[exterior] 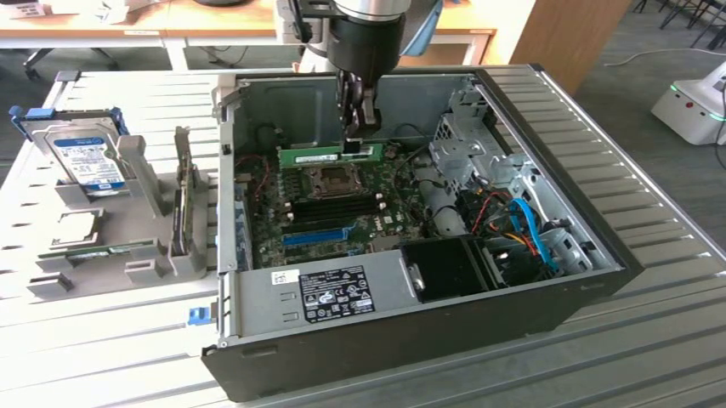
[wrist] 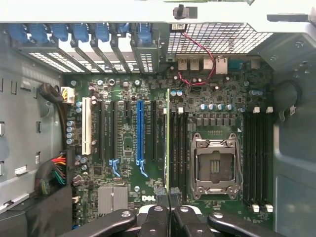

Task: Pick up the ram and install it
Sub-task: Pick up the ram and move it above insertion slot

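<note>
Hard drive (exterior: 88, 161): silver with a blue label, standing upright in a grey rack (exterior: 142, 268) at the exterior view's left.
Rack contents: a narrow green board (exterior: 97, 251) lies flat near the rack's front, and a dark card (exterior: 182, 200) stands on edge at the side nearest the case.
Surface (exterior: 114, 340): pale slatted metal, carrying the rack and the case.
Case (exterior: 397, 340): a black tower lying on its side with the panel off, so the motherboard (exterior: 380, 225) (wrist: 197, 106) faces up.
Blue slot (exterior: 312, 235) (wrist: 140, 131): a long plastic slot on the motherboard, apart from my load.
Ram (exterior: 323, 155) (wrist: 168, 138): a long green stick that I hold level inside the case, on the far side of the CPU socket (exterior: 337, 178) (wrist: 216, 165). In the wrist view it shows edge-on as a thin green line running along the black memory slots (wrist: 180, 148), between the blue slot and the CPU socket. I cannot tell whether its lower edge touches a slot.
Gripper (exterior: 357, 136) (wrist: 169, 207): I reach straight down into the case, with my fingers (wrist: 157, 217) clamped on the ram's upper edge near the end toward the exterior view's right.
Fan shroud (exterior: 454, 268): black, near the case's front wall.
Cables (exterior: 528, 225): blue, beside the drive bays at the exterior view's right.
</note>
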You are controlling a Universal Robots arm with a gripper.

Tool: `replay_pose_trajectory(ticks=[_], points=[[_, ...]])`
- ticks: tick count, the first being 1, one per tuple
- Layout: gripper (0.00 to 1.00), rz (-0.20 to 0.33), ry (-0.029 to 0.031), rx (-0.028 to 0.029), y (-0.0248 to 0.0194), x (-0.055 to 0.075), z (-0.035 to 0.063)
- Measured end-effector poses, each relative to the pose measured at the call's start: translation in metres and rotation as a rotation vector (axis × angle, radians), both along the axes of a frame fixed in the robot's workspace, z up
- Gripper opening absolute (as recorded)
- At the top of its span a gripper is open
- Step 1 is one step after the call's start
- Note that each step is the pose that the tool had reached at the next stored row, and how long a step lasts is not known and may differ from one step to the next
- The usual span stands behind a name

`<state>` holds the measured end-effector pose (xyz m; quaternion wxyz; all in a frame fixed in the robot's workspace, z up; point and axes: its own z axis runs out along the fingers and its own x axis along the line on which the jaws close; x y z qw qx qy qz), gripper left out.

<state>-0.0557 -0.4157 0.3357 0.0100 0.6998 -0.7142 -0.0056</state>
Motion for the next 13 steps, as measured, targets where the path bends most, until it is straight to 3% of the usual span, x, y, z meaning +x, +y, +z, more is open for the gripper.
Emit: replay_pose_trajectory(ticks=[5,13], points=[[0.12,0.000,0.0001,0.0000,0.0000,0.001,0.0000],[0.12,0.000,0.0050,-0.0001,0.0000,0.014,0.0000]])
